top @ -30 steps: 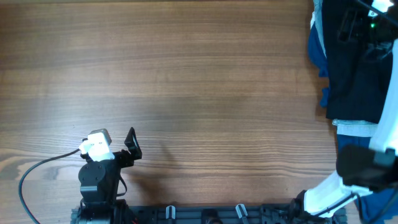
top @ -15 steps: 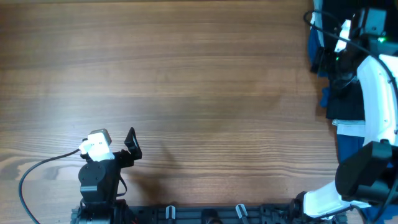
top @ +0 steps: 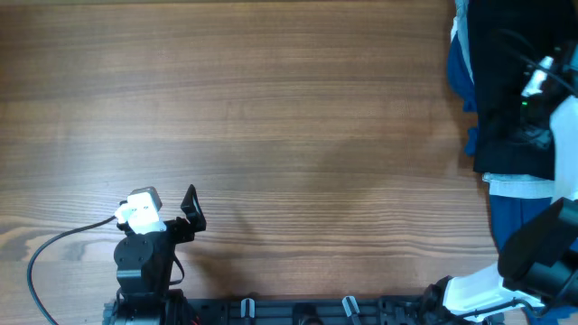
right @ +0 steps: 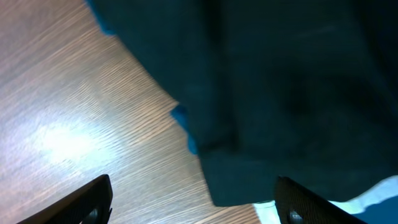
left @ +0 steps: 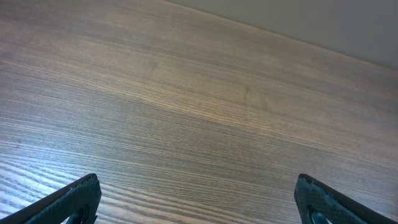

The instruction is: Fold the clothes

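The clothes are a black garment point(top: 506, 108) heaped at the table's far right edge. In the right wrist view this black garment point(right: 292, 81) fills the upper right, and its lower corner lies on the wood below the jaws. My right gripper point(right: 196, 205) hovers above that corner, open, with nothing between its fingers point(right: 93, 199). In the overhead view the right arm point(top: 564, 135) reaches over the garment, and its fingers are lost against the dark fabric. My left gripper point(top: 190, 208) rests near the front left, far from the clothes. It is the same left gripper point(left: 199, 202), wide open over bare wood.
A royal blue cloth point(top: 461, 77) sticks out from under the garment's left side, and its tips point(right: 183, 118) show in the right wrist view. A pale cloth point(top: 522, 186) and more blue fabric point(top: 515, 226) lie below the garment. The left arm's cable point(top: 54, 248) loops at the front left.
The right arm swung left over the garment's left edge half a second ago and has since moved back to the right. The garment has not shifted. The left arm is still.
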`<control>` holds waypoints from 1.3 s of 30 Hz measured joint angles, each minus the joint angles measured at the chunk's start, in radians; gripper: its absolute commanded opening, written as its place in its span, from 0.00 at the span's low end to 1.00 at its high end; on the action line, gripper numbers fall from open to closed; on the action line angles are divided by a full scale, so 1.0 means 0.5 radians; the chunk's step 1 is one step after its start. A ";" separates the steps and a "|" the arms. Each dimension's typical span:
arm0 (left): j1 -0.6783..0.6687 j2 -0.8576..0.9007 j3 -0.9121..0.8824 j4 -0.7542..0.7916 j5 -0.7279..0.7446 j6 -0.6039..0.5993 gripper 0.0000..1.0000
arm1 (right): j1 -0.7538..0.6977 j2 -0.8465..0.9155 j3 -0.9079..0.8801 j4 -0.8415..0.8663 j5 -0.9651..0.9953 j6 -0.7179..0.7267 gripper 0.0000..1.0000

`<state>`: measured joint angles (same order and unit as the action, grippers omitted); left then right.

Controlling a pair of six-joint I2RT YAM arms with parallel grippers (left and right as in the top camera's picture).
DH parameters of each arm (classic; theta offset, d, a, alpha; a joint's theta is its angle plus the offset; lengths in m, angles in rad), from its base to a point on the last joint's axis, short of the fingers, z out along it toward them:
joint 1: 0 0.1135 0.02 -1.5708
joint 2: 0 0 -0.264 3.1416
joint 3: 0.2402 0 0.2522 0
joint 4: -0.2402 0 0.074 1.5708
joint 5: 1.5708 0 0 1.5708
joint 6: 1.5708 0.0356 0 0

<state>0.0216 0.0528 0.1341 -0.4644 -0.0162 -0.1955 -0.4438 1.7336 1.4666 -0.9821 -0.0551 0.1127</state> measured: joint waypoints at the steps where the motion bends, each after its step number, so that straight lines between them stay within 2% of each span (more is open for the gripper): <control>1: 0.000 0.000 -0.001 0.000 0.000 0.000 1.00 | -0.037 0.000 0.000 0.007 -0.018 0.000 0.84; 4: 0.000 0.000 -0.001 0.000 0.000 0.000 1.00 | -0.111 0.015 0.000 0.043 -0.072 0.000 0.84; 16: 0.000 0.001 -0.001 0.000 0.000 0.000 1.00 | -0.113 0.258 -0.120 0.182 -0.258 -0.003 0.83; 18: 0.000 0.001 -0.001 0.000 0.000 0.000 1.00 | -0.113 0.258 -0.120 0.194 -0.264 -0.003 0.76; 19: 0.000 0.001 -0.001 0.000 0.000 0.000 1.00 | -0.113 0.258 -0.120 0.201 -0.266 -0.005 0.68; 24: 0.000 0.001 0.000 0.000 -0.001 0.000 1.00 | -0.113 0.258 -0.120 0.216 -0.279 -0.008 0.65; 27: 0.000 0.001 -0.001 0.000 0.000 0.000 1.00 | -0.113 0.258 -0.120 0.218 -0.280 -0.011 0.54; 28: 0.000 0.001 -0.001 0.000 0.000 0.000 1.00 | -0.113 0.258 -0.120 0.217 -0.280 -0.008 0.54; 30: 0.000 0.001 0.000 0.000 0.000 0.000 1.00 | -0.113 0.258 -0.120 0.219 -0.280 -0.007 0.65; 35: 0.000 0.001 -0.001 0.000 0.000 0.000 1.00 | -0.113 0.258 -0.120 0.233 -0.278 0.008 0.80; 36: 0.000 0.001 -0.001 0.000 0.000 0.000 1.00 | -0.113 0.260 -0.120 0.233 -0.278 0.013 0.80; 39: 0.000 0.001 -0.001 0.000 0.000 0.000 1.00 | -0.113 0.280 -0.120 0.233 -0.278 0.015 0.70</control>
<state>0.0216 0.0532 0.1337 -0.4644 -0.0162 -0.1955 -0.5003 1.8736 1.4067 -0.8658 -0.1944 0.1204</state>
